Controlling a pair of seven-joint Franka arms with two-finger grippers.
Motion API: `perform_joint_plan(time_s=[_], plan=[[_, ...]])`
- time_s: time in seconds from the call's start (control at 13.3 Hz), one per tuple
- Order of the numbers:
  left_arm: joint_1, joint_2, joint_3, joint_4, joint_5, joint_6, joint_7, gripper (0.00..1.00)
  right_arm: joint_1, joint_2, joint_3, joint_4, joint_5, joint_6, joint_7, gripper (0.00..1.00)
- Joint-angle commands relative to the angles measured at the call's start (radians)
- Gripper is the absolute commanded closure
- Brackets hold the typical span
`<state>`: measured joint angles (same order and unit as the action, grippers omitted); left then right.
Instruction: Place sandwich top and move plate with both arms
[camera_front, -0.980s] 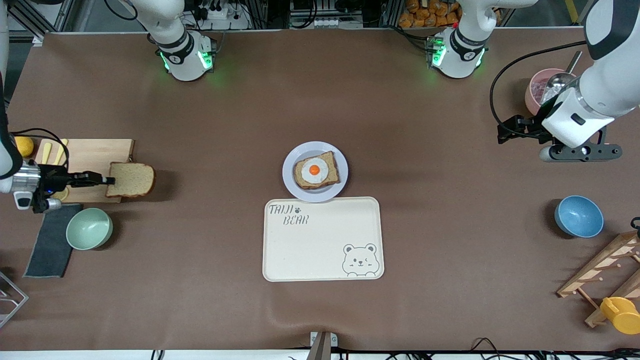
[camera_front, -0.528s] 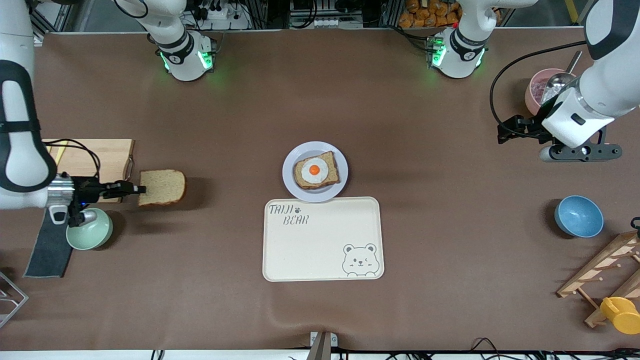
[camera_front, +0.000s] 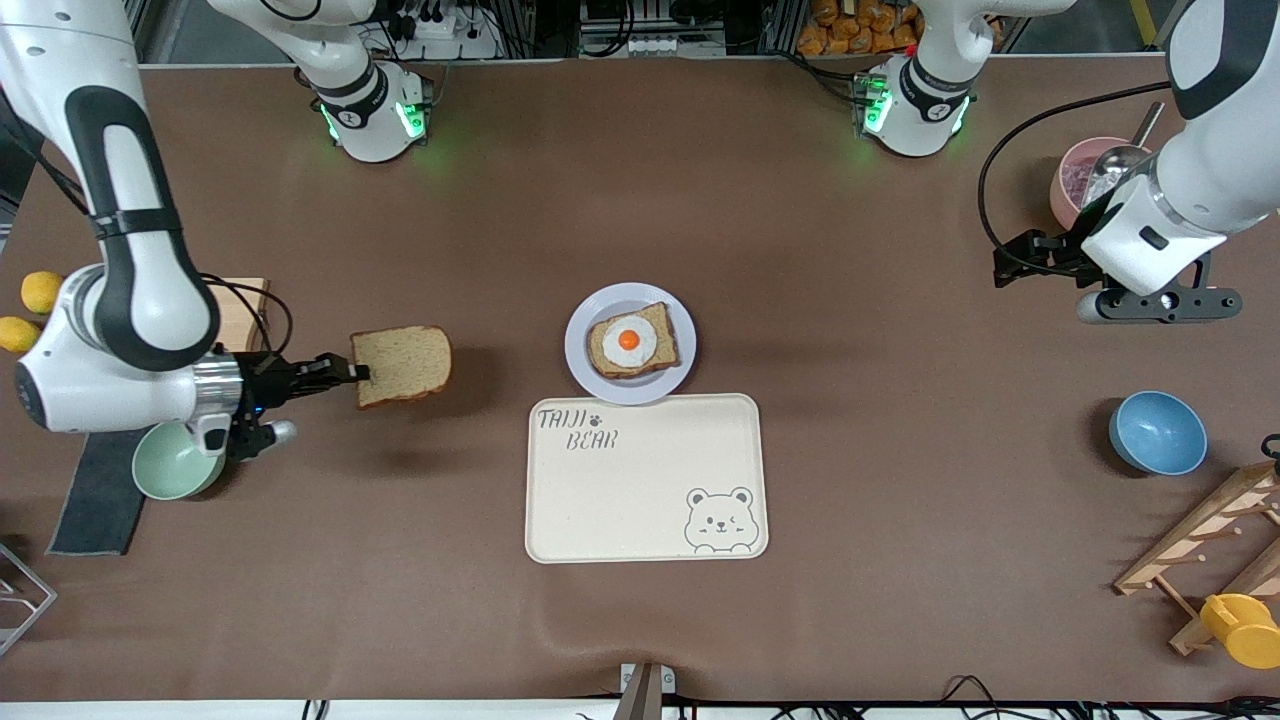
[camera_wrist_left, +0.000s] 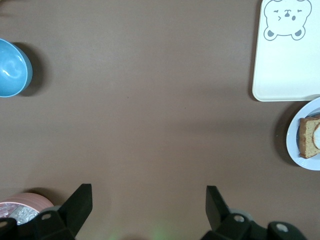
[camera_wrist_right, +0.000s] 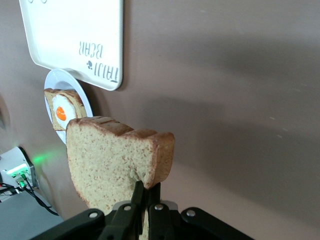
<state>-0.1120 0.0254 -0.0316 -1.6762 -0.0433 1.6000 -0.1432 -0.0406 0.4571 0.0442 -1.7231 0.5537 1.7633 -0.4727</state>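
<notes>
At the right arm's end of the table we saw two yellow fruits (camera_front: 28, 308) near the edge, a wooden cutting board (camera_front: 238, 312) largely hidden by the arm, a dark cloth (camera_front: 95, 500) and a green bowl (camera_front: 168, 468) partly under the wrist. The right gripper (camera_front: 345, 374) hung over bare table between the cutting board and the plate, its jaws clamped on one edge of the sandwich top (camera_front: 403, 365), which was held flat in the air, clear of everything around it.

Toward the middle of the table stood the plate (camera_front: 586, 371), carrying a bread slice topped with a fried egg (camera_front: 630, 340). The cream tray (camera_front: 645, 478) with its bear drawing lay just beside the plate, nearer the front camera, their rims touching or nearly so. Nothing lay on the table between the held slice and the plate.

At the left arm's end of the table, the left gripper (camera_wrist_left: 148, 206) waited with its jaws wide apart and empty, over the table near a pink bowl (camera_front: 1075, 176) holding a metal scoop (camera_front: 1120, 160). A blue bowl (camera_front: 1157, 432) sat nearer the front camera, and a wooden rack (camera_front: 1210, 540) with a yellow cup (camera_front: 1243, 628) filled that corner.
</notes>
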Motion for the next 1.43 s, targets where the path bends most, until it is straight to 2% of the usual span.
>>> perform_joint_plan(time_s=[0.0,0.23,0.3,0.45,0.6,0.83,1.36], plan=[[0.002,-0.002,-0.005,0.007,-0.023,0.0,-0.015,0.0,0.056,-0.009,-0.013,-0.042,0.075,0.062,0.008,1.0],[0.003,-0.002,-0.005,0.007,-0.023,0.0,-0.015,0.0,0.135,-0.002,-0.013,-0.099,0.182,0.191,0.009,1.0],[0.003,-0.002,-0.005,0.007,-0.023,0.0,-0.015,0.0,0.155,0.002,-0.013,-0.127,0.242,0.238,0.009,1.0],[0.002,-0.001,-0.005,0.007,-0.023,0.0,-0.015,0.0,0.24,0.005,-0.013,-0.165,0.314,0.315,0.012,1.0],[0.002,-0.002,-0.005,0.006,-0.023,0.0,-0.015,0.0,0.284,0.02,-0.013,-0.205,0.449,0.361,0.01,1.0],[0.006,-0.002,-0.005,0.006,-0.023,0.0,-0.015,0.0,0.384,0.022,-0.013,-0.24,0.508,0.47,0.016,1.0],[0.011,-0.005,-0.005,0.003,-0.023,-0.009,-0.015,0.0,0.508,0.034,-0.013,-0.242,0.615,0.524,0.016,1.0]])
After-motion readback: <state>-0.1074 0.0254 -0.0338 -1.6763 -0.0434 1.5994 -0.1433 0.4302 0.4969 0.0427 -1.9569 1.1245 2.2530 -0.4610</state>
